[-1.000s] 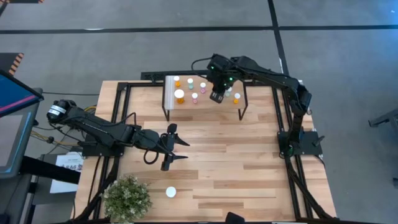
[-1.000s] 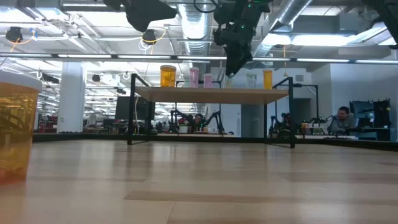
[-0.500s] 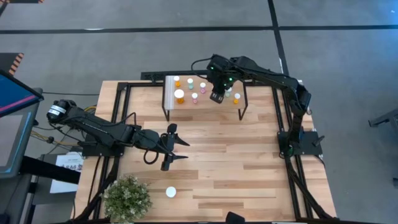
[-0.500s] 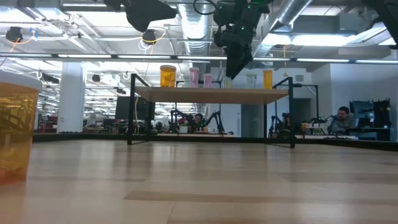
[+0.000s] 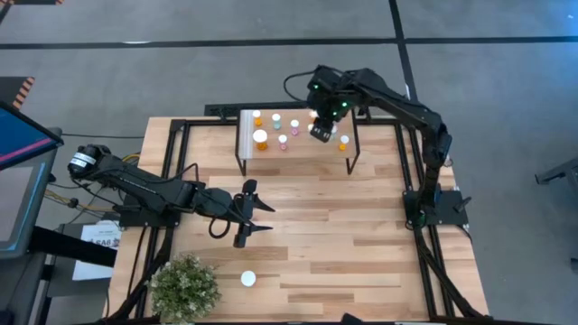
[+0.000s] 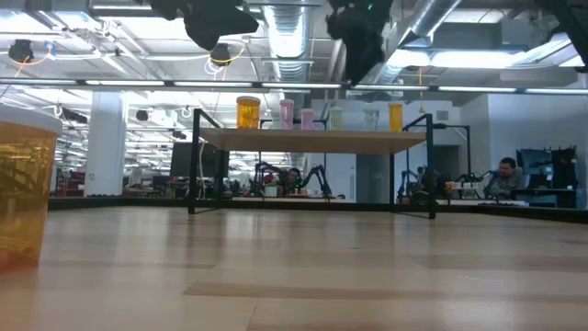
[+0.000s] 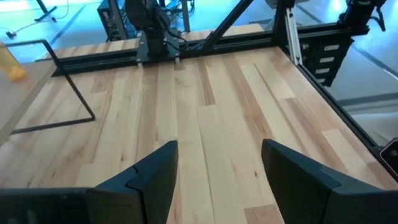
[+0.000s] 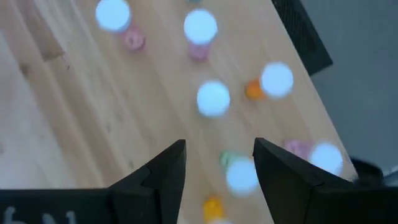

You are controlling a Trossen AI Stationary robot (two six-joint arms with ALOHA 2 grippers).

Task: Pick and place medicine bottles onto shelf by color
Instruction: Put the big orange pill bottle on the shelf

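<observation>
The left arm's dark two-finger tool [image 5: 250, 213] hung with its fingers spread and empty over the pale wooden tabletop [image 5: 361, 226]. To its right, the right arm's tool [image 5: 319, 132] hovered with fingers parted, holding nothing, above the low light-wood shelf on thin black legs [image 5: 298, 149]. The small white-capped orange, green and pink medicine bottles [image 5: 283, 141] stood on that shelf just beneath it, untouched.

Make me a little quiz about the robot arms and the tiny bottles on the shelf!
1. True or false: the right gripper hangs over the shelf with open fingers, holding nothing.
2. Where is the large bottle with a white cap that is not on the shelf?
A. on the table beside the plant
B. in the left gripper
C. on the floor
3. Fill in: the left gripper hovers open above the bare ____.

Key: 1 true; 2 A; 3 table.
</observation>
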